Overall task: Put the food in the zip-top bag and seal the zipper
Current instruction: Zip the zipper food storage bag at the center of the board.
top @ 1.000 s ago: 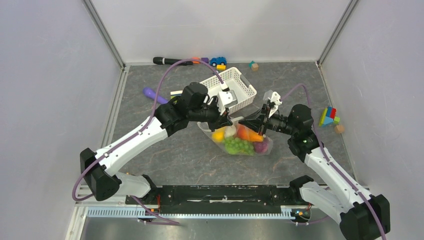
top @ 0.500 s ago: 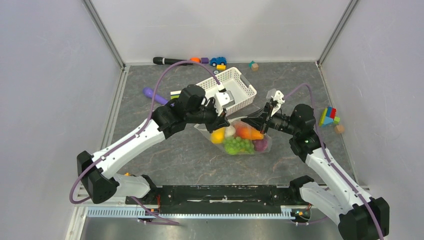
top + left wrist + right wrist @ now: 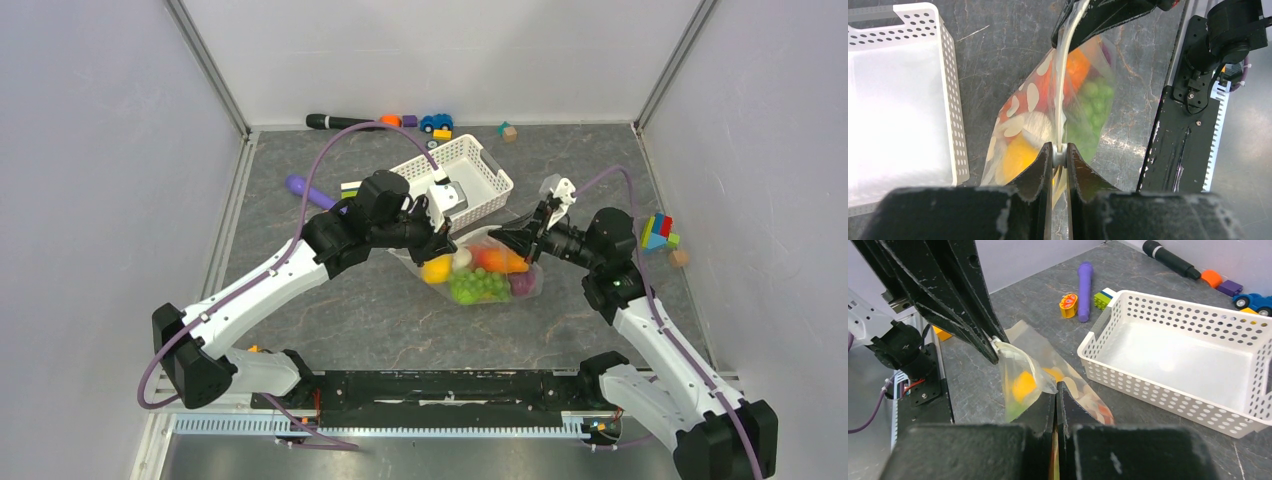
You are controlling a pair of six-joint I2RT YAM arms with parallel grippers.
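The right gripper (image 3: 1055, 389) has its two black fingers pressed tight together on the top edge of the zip-top bag (image 3: 1035, 356), a clear pouch with white dots. The left gripper (image 3: 993, 347) reaches in from the upper left and pinches the far end of that edge, stretching it between them. A yellow toy fruit (image 3: 1023, 385) shows through the plastic. Just behind the bag stands a white perforated basket (image 3: 1158, 390) on the grey counter (image 3: 1038, 295). Beyond lie a purple stick-shaped toy (image 3: 1084, 285), a blue toy car (image 3: 1254, 301) and a black cylinder (image 3: 1168, 259).
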